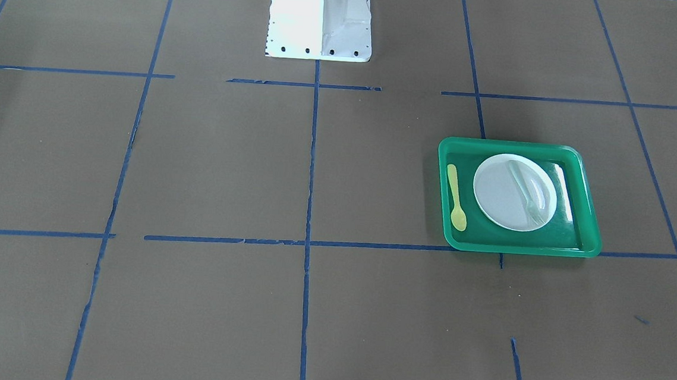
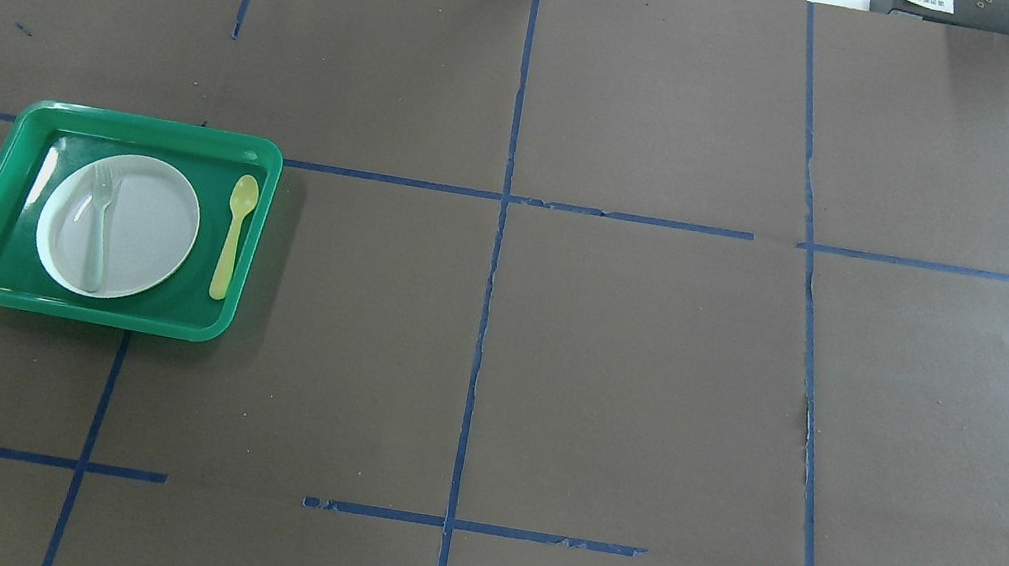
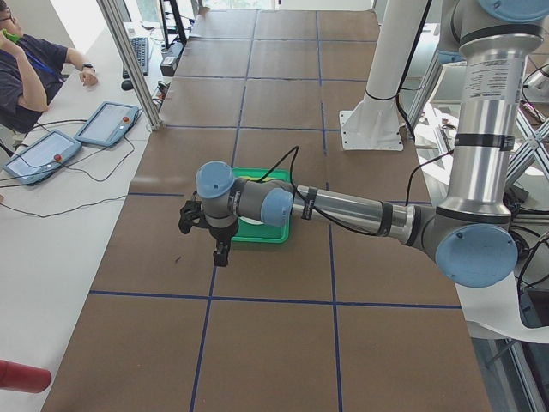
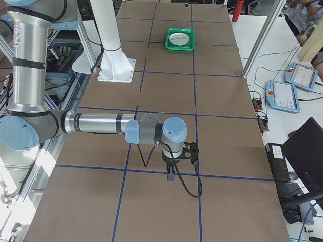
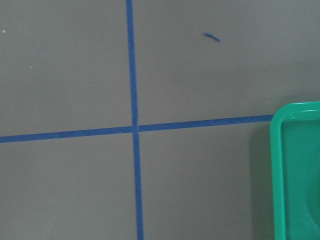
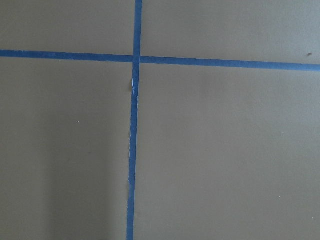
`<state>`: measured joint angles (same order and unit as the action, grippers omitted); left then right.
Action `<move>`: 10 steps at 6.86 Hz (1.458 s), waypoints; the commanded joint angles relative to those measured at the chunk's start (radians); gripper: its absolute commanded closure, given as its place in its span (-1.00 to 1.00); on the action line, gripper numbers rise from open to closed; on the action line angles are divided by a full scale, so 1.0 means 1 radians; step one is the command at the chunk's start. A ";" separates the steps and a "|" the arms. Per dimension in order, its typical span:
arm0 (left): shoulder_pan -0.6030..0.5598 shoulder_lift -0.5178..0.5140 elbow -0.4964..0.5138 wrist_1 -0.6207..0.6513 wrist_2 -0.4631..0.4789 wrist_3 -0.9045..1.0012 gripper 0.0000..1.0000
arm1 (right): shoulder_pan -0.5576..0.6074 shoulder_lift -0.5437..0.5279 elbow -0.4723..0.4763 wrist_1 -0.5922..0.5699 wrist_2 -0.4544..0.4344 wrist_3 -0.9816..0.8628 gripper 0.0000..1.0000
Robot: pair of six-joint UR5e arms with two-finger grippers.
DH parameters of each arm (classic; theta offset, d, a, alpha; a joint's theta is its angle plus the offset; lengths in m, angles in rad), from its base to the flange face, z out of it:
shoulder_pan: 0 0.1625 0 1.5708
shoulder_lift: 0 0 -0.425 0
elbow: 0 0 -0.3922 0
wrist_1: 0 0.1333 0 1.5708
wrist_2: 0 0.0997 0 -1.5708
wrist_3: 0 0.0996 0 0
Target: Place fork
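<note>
The pale translucent fork [image 2: 100,224] lies on the round white plate [image 2: 137,235] inside the green tray [image 2: 144,127], tines pointing away from the robot. It also shows in the front-facing view [image 1: 526,191]. The yellow spoon [image 2: 234,235] lies in the tray beside the plate. My left gripper [image 3: 221,255] hangs over bare table just beyond the tray's end, holding nothing that I can see; I cannot tell if it is open or shut. My right gripper [image 4: 170,176] hangs over bare table far from the tray [image 4: 180,39]; I cannot tell its state.
The white robot base [image 1: 320,19] stands at the middle of the table's robot side. Blue tape lines [image 2: 483,320] cross the brown table. The left wrist view shows only the tray's corner [image 5: 295,170]. An operator [image 3: 30,73] sits beside tablets at a side table.
</note>
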<state>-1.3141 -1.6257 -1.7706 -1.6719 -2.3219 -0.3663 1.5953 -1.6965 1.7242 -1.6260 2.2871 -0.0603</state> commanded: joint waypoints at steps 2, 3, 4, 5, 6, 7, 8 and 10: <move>0.259 -0.074 -0.081 -0.022 0.112 -0.386 -1.00 | 0.000 0.000 0.000 0.000 0.000 0.000 -1.00; 0.316 -0.074 -0.060 -0.055 0.137 -0.420 -1.00 | 0.000 0.000 0.000 0.000 0.000 0.001 -1.00; 0.337 -0.072 -0.021 -0.131 0.139 -0.459 -1.00 | 0.000 0.000 0.000 0.000 0.000 -0.001 -1.00; 0.408 -0.071 0.011 -0.219 0.198 -0.587 -1.00 | 0.000 0.000 0.000 0.000 0.000 0.000 -1.00; 0.456 -0.071 0.037 -0.273 0.237 -0.652 -1.00 | 0.000 0.000 0.000 0.000 0.000 -0.001 -1.00; 0.485 -0.072 0.062 -0.282 0.239 -0.671 -1.00 | 0.000 0.000 0.000 0.000 0.000 -0.001 -1.00; 0.507 -0.074 0.083 -0.290 0.266 -0.680 -1.00 | 0.000 0.000 0.000 0.000 0.000 0.000 -1.00; 0.515 -0.072 0.132 -0.345 0.277 -0.680 -0.99 | 0.000 0.000 0.000 0.000 0.000 -0.001 -1.00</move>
<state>-0.8057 -1.6990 -1.6649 -1.9883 -2.0518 -1.0441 1.5954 -1.6966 1.7242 -1.6260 2.2872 -0.0603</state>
